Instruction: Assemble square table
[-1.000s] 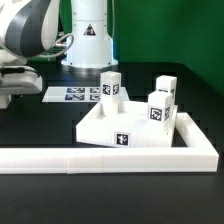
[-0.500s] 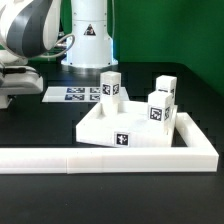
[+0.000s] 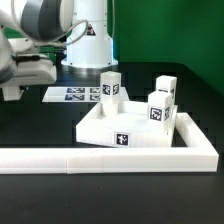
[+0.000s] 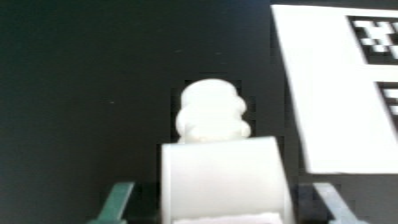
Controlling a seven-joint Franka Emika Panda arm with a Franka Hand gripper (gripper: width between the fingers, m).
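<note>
In the wrist view a white leg block (image 4: 221,185) with a rounded screw tip (image 4: 212,112) sits between my gripper's (image 4: 221,205) two grey-green fingers (image 4: 121,198), over the black table; the gripper is shut on it. In the exterior view my gripper (image 3: 10,88) is at the far left edge, raised off the table, and the held leg is hidden there. The square table top (image 3: 120,127), a white slab with a tag on its side, lies at the middle. Three tagged leg blocks (image 3: 110,88) (image 3: 165,90) (image 3: 159,111) stand on it.
A long white L-shaped rail (image 3: 100,158) runs along the front and up the exterior view's right side of the slab. The marker board (image 3: 72,95) lies behind, also seen in the wrist view (image 4: 338,90). The robot's white base (image 3: 90,35) stands at the back.
The jaws have narrowed onto the leg block. The arm and hand have risen at the exterior view's left. The slab and its three blocks have not moved.
</note>
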